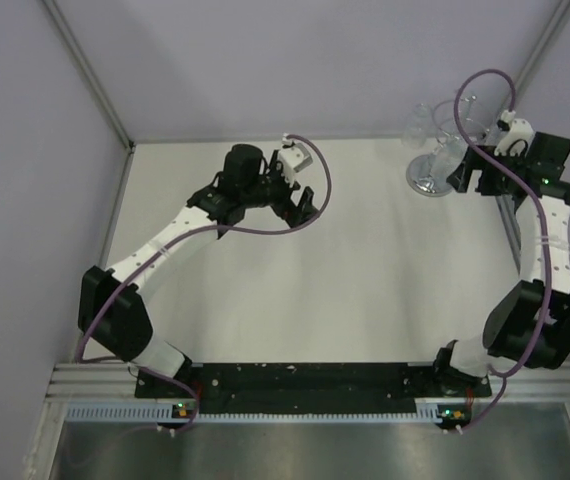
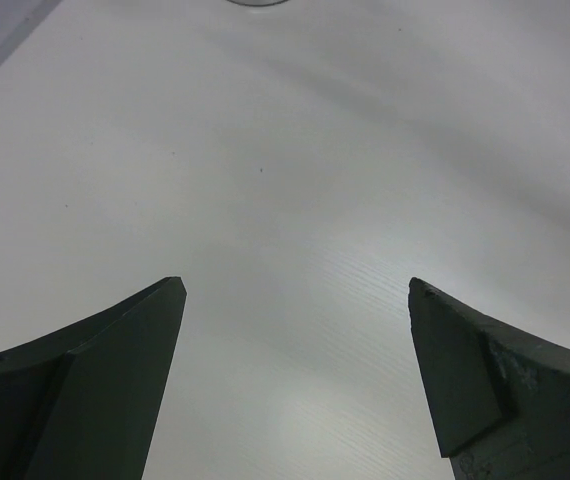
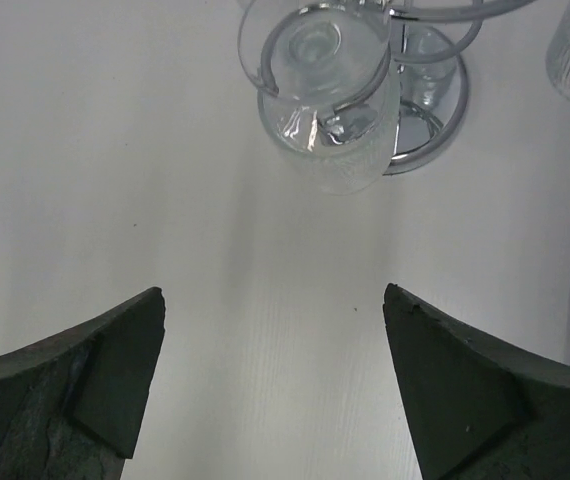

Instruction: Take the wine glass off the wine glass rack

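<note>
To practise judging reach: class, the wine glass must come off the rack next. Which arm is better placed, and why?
Right. The right gripper is open, facing the wine glass hanging on the rack; the left gripper faces bare table farther away.

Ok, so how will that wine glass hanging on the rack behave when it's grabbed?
The wine glass looks thin, clear and glossy, so probably fragile and slippery in a grip. It hangs from a wire loop of the wine glass rack, so it may swing if nudged. The rack rests on one round base, so a sideways pull might tip it.
</note>
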Available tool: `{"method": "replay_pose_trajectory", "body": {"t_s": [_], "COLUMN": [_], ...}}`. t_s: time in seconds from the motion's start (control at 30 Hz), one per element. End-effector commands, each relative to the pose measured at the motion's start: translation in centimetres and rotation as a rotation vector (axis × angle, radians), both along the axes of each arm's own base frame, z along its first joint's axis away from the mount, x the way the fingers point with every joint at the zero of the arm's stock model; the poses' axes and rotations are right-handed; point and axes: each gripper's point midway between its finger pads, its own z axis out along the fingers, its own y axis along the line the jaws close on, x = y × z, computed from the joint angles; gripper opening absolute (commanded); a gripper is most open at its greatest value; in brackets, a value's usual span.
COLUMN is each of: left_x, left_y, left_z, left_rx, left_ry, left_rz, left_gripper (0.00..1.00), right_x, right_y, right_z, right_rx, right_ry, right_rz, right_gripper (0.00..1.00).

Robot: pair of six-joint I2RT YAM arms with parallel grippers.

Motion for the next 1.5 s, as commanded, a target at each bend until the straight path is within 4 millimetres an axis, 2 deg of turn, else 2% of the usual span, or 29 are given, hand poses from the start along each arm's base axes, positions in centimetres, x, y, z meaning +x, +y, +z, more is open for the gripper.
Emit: {"method": "replay_pose_trajectory", "body": {"t_s": [0.0,0.2,0.37,0.5,0.6,0.77,1.03,1.23,1.47], "left_x": [2.8,4.7,6.8,7.8,8.1,8.6,9.6,9.8,10.2], "left_y": [-1.7,-2.5,-2.6,-2.4,-2.1,-2.2,-2.2,-2.3,-2.2], "left_z": [3.6,3.2,3.5,3.1,2.7,2.0,1.4,1.6,2.0], "left_rx": [-0.031,0.009,0.033,0.08,0.109,0.142,0.174,0.179,0.177], "left_ry": [-0.155,-0.233,-0.294,-0.296,-0.287,-0.255,-0.247,-0.229,-0.23], "left_rz": [-0.016,-0.05,-0.006,0.006,0.02,0.021,0.035,0.041,0.065], "left_gripper": [0.98,0.98,0.98,0.98,0.98,0.97,0.97,0.96,0.96], "right_x": [0.6,1.3,3.3,5.0,5.9,7.2,8.9,9.9,10.8], "right_y": [1.0,1.2,0.4,-0.2,-0.2,-0.3,0.6,1.1,0.4], "right_z": [2.1,0.0,-1.5,-1.7,-1.8,-3.2,-3.9,-4.5,-4.5], "right_rx": [-0.023,-0.126,-0.159,-0.143,-0.128,-0.117,-0.17,-0.173,-0.176], "right_ry": [-0.226,-0.39,-0.455,-0.501,-0.519,-0.517,-0.568,-0.588,-0.608], "right_rz": [0.149,0.225,0.215,0.195,0.205,0.21,0.233,0.22,0.157], "right_gripper": [0.91,0.95,0.96,0.96,0.96,0.96,0.96,0.95,0.92]}}
